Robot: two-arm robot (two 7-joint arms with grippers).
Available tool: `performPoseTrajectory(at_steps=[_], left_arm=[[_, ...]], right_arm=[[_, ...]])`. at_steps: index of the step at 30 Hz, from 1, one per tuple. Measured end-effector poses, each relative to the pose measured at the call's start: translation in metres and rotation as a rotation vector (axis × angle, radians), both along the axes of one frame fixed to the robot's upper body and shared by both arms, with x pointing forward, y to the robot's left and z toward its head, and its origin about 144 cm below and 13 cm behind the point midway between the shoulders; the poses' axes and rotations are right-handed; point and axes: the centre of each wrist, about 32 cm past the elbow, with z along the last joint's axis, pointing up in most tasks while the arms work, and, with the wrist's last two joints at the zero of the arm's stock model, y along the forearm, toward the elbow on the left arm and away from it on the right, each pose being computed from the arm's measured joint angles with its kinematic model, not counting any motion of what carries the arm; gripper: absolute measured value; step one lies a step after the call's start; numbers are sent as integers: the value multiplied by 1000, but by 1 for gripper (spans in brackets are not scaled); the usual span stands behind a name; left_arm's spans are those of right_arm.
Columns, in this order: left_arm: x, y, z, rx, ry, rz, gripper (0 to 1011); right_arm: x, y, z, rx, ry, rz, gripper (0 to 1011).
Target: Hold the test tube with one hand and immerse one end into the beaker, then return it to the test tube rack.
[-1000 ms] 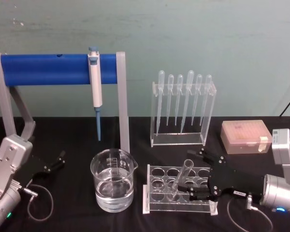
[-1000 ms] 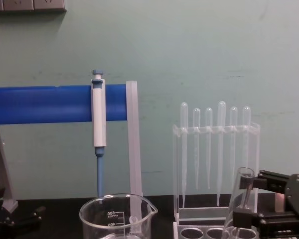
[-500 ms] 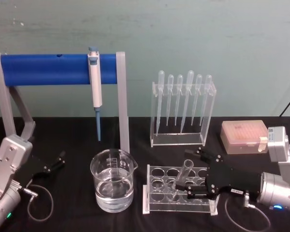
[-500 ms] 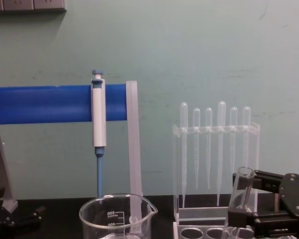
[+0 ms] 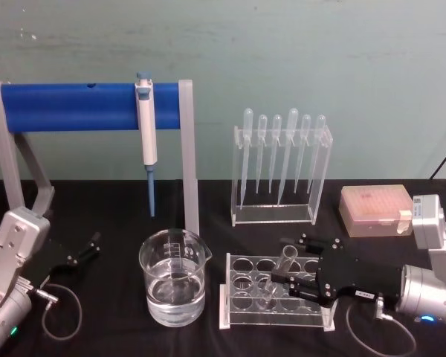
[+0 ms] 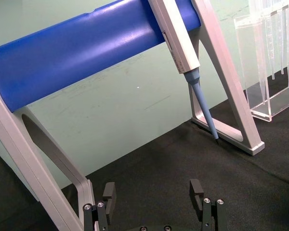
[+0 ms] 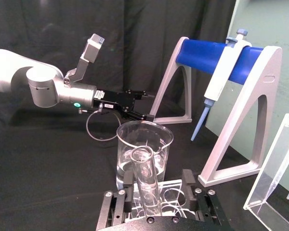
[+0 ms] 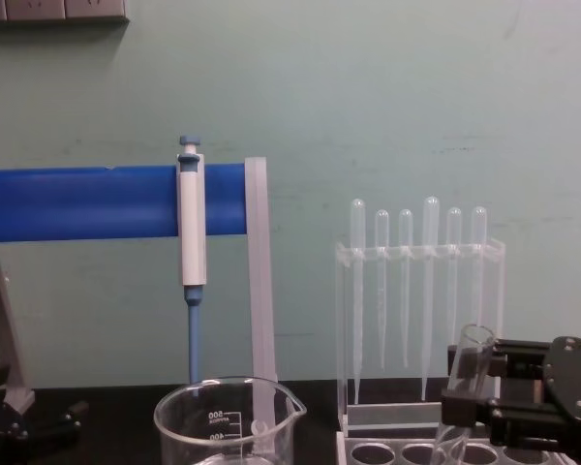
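Observation:
The clear test tube leans in a hole of the clear tube rack, its open rim up. My right gripper reaches in from the right with its fingers on either side of the tube's upper part. In the right wrist view the test tube touches one finger, with a gap to the other, as the gripper closes. The beaker, part full of clear liquid, stands just left of the rack. My left gripper rests open on the cloth at far left.
A blue-barred stand with a hanging pipettor rises behind the beaker. A clear holder of several plastic pipettes stands behind the rack. A pink tip box sits at back right. Black cloth covers the table.
My right gripper's fingers have narrowed around the test tube and the gripper has shifted slightly. The tube stays in the rack. The left arm has not moved.

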Motion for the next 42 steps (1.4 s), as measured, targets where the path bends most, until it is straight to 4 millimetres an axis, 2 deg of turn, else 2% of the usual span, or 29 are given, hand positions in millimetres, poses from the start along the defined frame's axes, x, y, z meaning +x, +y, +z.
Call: performPoseTrajectory(at_steps=[7, 8, 10, 11, 14, 21, 28, 42], left_arm=[[0, 0, 0, 0, 0, 0, 1000], [0, 0, 0, 0, 0, 0, 1000], [0, 0, 0, 0, 0, 0, 1000], [0, 0, 0, 0, 0, 0, 1000], [0, 0, 0, 0, 0, 0, 1000], [0, 0, 0, 0, 0, 0, 1000], [0, 0, 0, 0, 0, 0, 1000], [0, 0, 0, 0, 0, 0, 1000]], right_arm=[[0, 0, 0, 0, -1, 0, 432], [0, 0, 0, 0, -1, 0, 372], [0, 0, 0, 0, -1, -1, 332], [0, 0, 0, 0, -1, 0, 274], [0, 0, 0, 0, -1, -1, 231], [0, 0, 0, 0, -1, -1, 226], [-2, 2, 13, -24, 6, -3, 226], [-3, 12, 68, -117, 52, 13, 226]])
